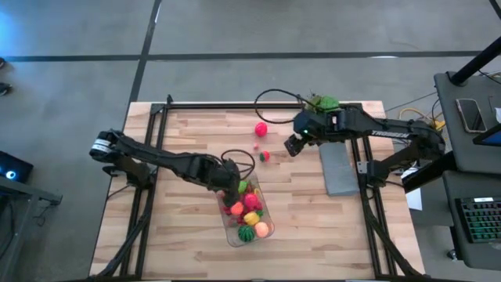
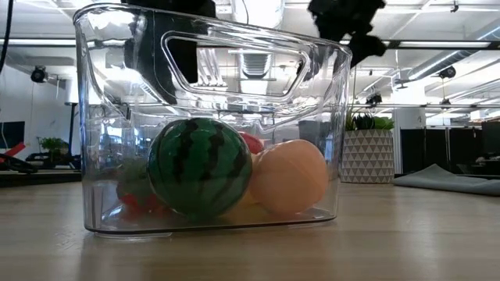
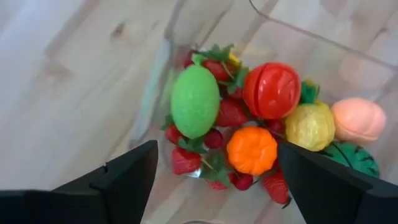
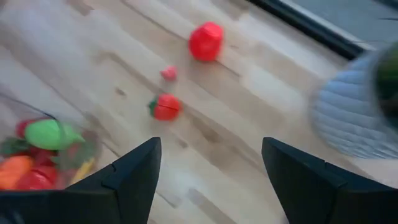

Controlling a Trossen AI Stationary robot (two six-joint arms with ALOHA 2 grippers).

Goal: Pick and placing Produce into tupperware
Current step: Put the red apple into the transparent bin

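- While the left gripper hangs over the tupperware at 6 o'clock, its fingers are wide open, holding nothing.
- Right gripper, open too, floats near three loose Produce pieces at 12 o'clock.

On the wooden table, the left gripper hovers over the far end of the clear tupperware filled with colourful produce, while the right gripper hangs just right of three loose red pieces, beside a grey slab.
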